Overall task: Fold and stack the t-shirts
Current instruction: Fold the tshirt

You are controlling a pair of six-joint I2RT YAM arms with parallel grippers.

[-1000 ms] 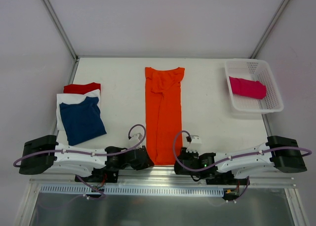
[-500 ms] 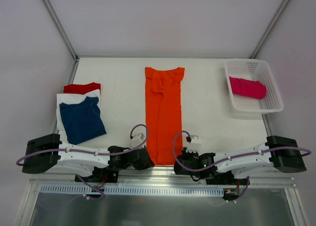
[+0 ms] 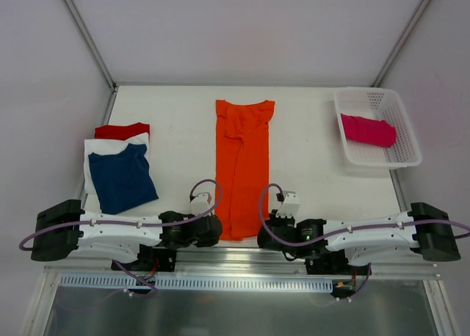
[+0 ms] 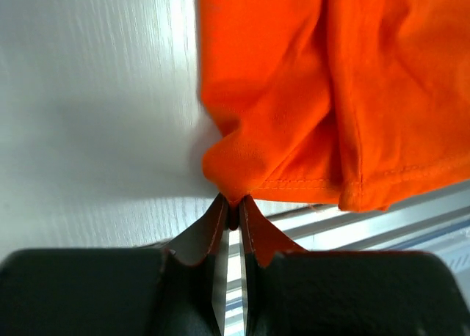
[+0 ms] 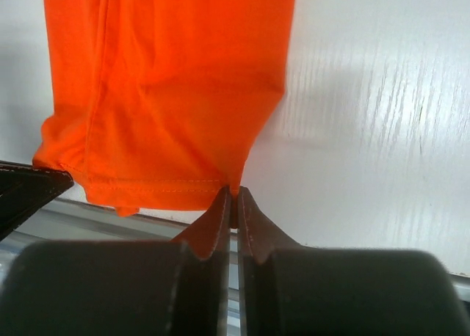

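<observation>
Orange shirt lies stretched down the table's middle, its two near-edge corners pinched tight in the left gripper and right gripper.

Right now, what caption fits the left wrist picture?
Left gripper pinching a hem corner of the orange t-shirt on the white table.

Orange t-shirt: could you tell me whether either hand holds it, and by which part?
Yes: the left hand pinches the orange t-shirt at its near left hem corner, the right hand at the near right one.
</observation>
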